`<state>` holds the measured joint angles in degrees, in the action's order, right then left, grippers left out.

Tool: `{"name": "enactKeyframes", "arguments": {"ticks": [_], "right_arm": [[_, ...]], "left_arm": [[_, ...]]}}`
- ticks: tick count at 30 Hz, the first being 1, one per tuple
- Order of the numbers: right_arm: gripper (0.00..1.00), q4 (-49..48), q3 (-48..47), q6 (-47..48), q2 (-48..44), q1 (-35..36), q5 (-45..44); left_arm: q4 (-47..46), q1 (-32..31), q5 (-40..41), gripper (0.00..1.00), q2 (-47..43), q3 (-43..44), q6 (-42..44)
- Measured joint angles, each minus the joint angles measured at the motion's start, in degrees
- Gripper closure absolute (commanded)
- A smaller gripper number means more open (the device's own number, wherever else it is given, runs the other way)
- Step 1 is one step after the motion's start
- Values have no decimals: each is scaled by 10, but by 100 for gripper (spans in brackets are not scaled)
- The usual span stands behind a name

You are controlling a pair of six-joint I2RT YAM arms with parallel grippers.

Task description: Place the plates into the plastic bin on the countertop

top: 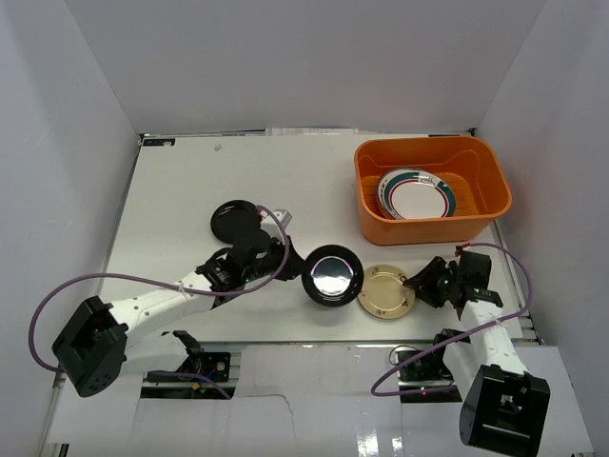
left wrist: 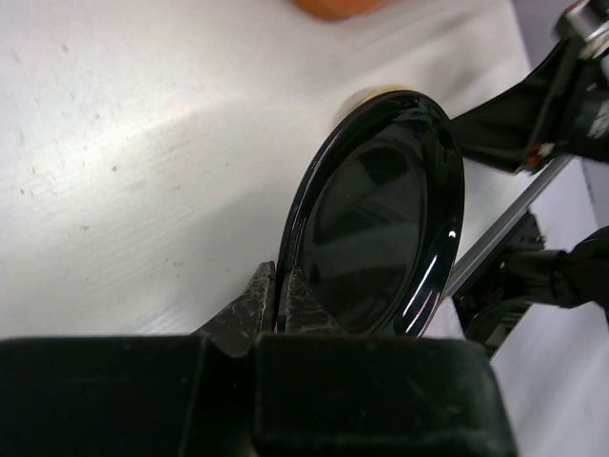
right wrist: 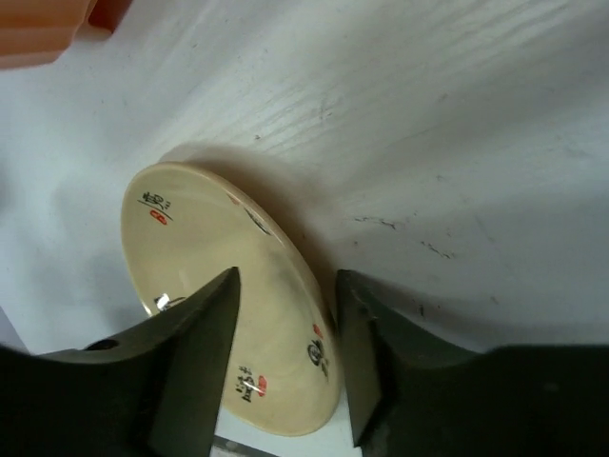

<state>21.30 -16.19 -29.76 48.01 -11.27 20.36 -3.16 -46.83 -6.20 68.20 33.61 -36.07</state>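
From above, we see the plastic bin (top: 433, 228) near the far right edge of the tabletop (top: 181, 190), with stacked plates (top: 417, 193) leaning in its left half. Broad white surface lies to the left of the bin. The left gripper (top: 299, 271) meets the left rim of a black plate (top: 332, 274). Just beside that plate lies the gold-tan plate (top: 385, 291), with the right gripper (top: 420, 286) at its right edge. A second black plate (top: 233, 221) sits behind the left arm.

At the left wrist, we find the jaws clenched on the black plate's (left wrist: 381, 219) rim, and the plate is tilted.

At the right wrist, the jaws straddle the gold-tan plate's (right wrist: 228, 295) edge, released, with a gap on either side.
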Motion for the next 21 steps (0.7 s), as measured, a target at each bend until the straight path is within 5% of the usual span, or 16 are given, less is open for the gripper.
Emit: {"name": "enactKeyframes", "arguments": {"ticks": [3,7,14,21], "right_arm": [[64,-38,26,-11,-1,16,27],[92,-69,53,-30,-16,50,44],[92,-78,62,-52,-50,140,46],[92,-54,62,-64,-122,201,31]], "left_arm": [[13,8,6,100,-28,21,-1],[30,18,11,100,-53,61,-4],[60,25,12,100,-23,186,-6],[78,25,13,100,121,372,-6]]}}
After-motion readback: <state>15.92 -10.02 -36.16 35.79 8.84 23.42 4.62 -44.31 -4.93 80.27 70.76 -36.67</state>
